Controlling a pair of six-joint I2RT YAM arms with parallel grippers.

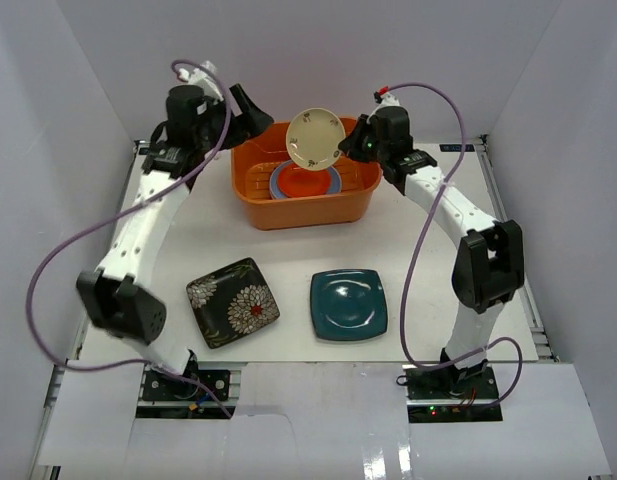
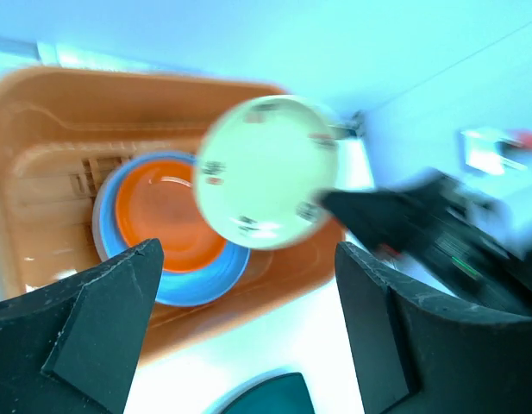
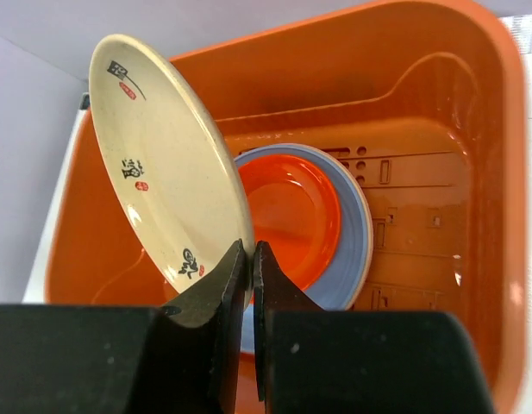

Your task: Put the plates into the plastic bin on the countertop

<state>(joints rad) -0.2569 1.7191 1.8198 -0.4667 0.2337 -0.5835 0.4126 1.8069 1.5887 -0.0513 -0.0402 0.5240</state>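
The right jaws are pinched shut on the rim of the cream plate [image 3: 166, 164]. They catch only a thin sliver of its edge, so the plate stands tilted, nearly on edge, in the air over the plastic bin [image 1: 303, 215]. The left jaws are spread wide with nothing between them, hanging by the bin's far left corner and looking down into it.

Below the held plate, inside the bin, an orange-red plate [image 3: 291, 216] lies nested on a light blue plate [image 3: 359, 237] (whether anything lies under those two I cannot tell). Further out on the bench [image 1: 288, 250], the black flowered plate [image 1: 233, 302] and the dark teal plate [image 1: 348, 305] lie flat, side by side but apart, nearer the arms' bases than the bin.

The weak point, to my eye, is that grip. So little rim is caught that the plate could swing or slide out under its own weight. If released from this height and angle, it would likely strike the stack edge-first and chip, or end up propped against the wall. The left arm [image 1: 138, 230] is also close to the bin, so a careless move could bring the two arms together.
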